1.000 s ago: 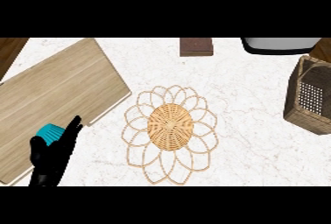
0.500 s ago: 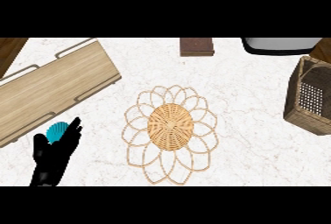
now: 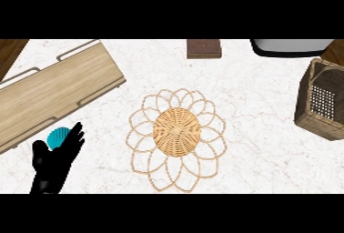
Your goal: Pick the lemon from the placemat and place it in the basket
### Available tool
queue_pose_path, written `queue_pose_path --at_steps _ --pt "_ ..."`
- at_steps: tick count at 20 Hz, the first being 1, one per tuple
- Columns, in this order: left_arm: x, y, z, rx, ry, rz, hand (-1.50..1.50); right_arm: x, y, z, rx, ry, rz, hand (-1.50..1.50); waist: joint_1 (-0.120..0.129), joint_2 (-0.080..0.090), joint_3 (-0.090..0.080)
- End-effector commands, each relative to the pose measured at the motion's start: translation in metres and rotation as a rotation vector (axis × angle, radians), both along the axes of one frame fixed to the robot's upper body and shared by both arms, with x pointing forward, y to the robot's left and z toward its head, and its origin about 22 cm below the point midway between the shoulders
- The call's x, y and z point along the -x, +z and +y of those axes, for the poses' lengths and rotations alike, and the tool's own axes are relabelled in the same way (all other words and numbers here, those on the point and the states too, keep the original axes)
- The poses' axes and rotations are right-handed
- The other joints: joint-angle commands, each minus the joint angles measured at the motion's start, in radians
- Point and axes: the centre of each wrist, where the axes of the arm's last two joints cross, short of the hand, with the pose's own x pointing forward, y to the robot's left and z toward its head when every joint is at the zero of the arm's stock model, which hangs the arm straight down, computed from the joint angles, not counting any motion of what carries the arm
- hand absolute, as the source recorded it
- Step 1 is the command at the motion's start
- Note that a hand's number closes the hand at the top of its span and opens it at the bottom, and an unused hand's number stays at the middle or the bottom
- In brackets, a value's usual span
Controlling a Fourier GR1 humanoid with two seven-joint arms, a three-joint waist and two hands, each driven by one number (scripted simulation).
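Placemat point(image 3: 176, 129) = woven disc w/ looped petal rim, mid-counter point(image 3: 255, 150). No lemon on it: centre and loops are bare, and no lemon shows anywhere else in the head view. Basket point(image 3: 322, 102) sits well to the right of the placemat, cut by the view's edge. Its inside is mostly hidden, so can't tell if the lemon is in there.

Left hand point(image 3: 55, 164) is lower-left of the placemat and well apart from it. It is resting, fingers point(image 3: 73, 139) up, straight and slightly spread, thumb out to the side, holding nothing. A small teal ribbed object point(image 3: 58, 134) peeks out just behind the fingertips; can't tell if they touch. Right hand isn't in the view, so its fingers can't be judged.

Other items:
- Wooden board point(image 3: 53, 91), up-left of the placemat.
- Brown block point(image 3: 204, 48), straight above the placemat.
- Dark-rimmed white vessel point(image 3: 292, 47), up-right of the placemat.

Step in hand, as I read it: either the pick hasn't got a target yet or the lemon is already past the placemat.

To do it well:
- Find the lemon before moving anything.
- Don't take the teal object for it (wrong colour).
- If the lemon turns up on the placemat, the right hand seems the better pick since the basket is on that side of the placemat.
- Come down from above, curl round it, and lift clear of the petal loops so they don't snag.
- Carry it over the basket's near wall and let go low inside.
- Leave the left hand parked.
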Motion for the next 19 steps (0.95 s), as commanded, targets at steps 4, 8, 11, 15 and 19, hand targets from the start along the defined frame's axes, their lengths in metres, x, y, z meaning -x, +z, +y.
queue_pose_path --at_steps 4,8,11,15,19 --pt "0.013 -0.035 0.013 -0.008 0.022 0.147 0.00 0.025 -0.003 -0.024 0.033 0.010 -0.019 -1.50 -0.010 0.007 -0.010" --pt "0.019 -0.035 0.019 -0.003 0.020 0.139 0.00 0.031 0.031 -0.022 0.008 -0.022 -0.146 -1.50 0.001 0.008 -0.010" --pt "0.011 -0.026 -0.004 -0.004 0.016 0.128 0.00 0.047 0.027 -0.042 -0.032 -0.077 -0.201 -1.50 -0.004 0.008 -0.009" --pt "0.016 -0.033 0.013 0.011 0.051 0.144 0.00 0.085 0.037 -0.056 -0.051 -0.160 -0.232 -1.50 -0.025 0.003 -0.010" --pt "0.011 -0.027 0.009 0.011 0.053 0.137 0.00 0.129 0.046 -0.088 -0.059 -0.179 -0.235 -1.50 -0.039 0.002 -0.009"
